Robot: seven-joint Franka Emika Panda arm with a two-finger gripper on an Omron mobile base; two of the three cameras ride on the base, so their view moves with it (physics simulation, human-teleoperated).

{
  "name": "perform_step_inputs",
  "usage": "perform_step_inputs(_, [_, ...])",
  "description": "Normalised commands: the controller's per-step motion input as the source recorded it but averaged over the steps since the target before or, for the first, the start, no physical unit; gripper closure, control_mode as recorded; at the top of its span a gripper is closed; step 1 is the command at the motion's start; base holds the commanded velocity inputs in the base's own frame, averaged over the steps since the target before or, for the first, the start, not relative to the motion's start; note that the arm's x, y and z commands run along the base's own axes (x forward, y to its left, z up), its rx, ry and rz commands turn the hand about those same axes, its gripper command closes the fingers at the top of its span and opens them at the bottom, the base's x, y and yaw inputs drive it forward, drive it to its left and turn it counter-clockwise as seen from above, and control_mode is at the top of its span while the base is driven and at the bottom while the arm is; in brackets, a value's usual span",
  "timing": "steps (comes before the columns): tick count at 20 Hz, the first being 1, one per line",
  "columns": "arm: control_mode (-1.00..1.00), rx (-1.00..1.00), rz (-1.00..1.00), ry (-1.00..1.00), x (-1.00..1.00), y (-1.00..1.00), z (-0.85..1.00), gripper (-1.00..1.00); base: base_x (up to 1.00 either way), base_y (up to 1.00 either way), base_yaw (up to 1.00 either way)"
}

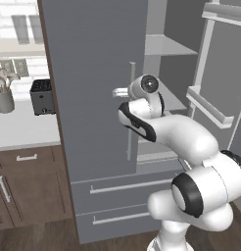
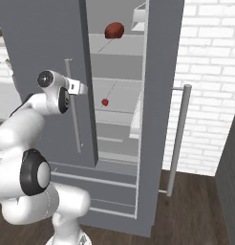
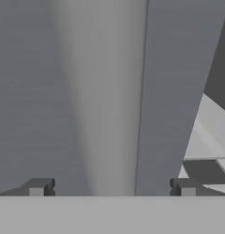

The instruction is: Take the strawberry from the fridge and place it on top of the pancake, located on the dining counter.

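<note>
Fingertips set wide apart, jaws open, straddling the closed left door's silver handle of the fridge. Best to close squarely on it, then pull. Strawberry: 1 tiny red berry, alone on the middle shelf behind the open right door.

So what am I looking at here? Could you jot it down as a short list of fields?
place: simulated kitchen
fridge: right door open, left door shut
strawberry: on a middle fridge shelf, untouched
dark red lump: on the shelf above
tool: open, empty, close to the shut door's handle, tips either side of it
counter: toaster, utensil pot
task stage: berry not yet picked
</note>
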Motion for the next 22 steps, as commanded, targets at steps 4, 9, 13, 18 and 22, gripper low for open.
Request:
perform_step_inputs(4, [-1.0,0.0,0.0,-0.01,0.54,0.0,-0.22,-1.0,0.0,0.0,0.0])
perform_step_inputs(9, [-1.0,0.0,0.0,0.0,0.51,0.11,-0.13,1.0,0.0,0.0,0.0])
perform_step_inputs(13, [-1.0,0.0,0.0,0.0,0.51,0.3,0.0,1.0,0.0,0.0,0.0])
perform_step_inputs(18, [-1.0,0.0,0.04,0.0,0.04,0.58,0.0,1.0,0.0,0.0,0.0])
perform_step_inputs(22, [-1.0,0.0,0.1,0.02,-0.7,0.71,0.04,1.0,0.0,0.0,0.0])
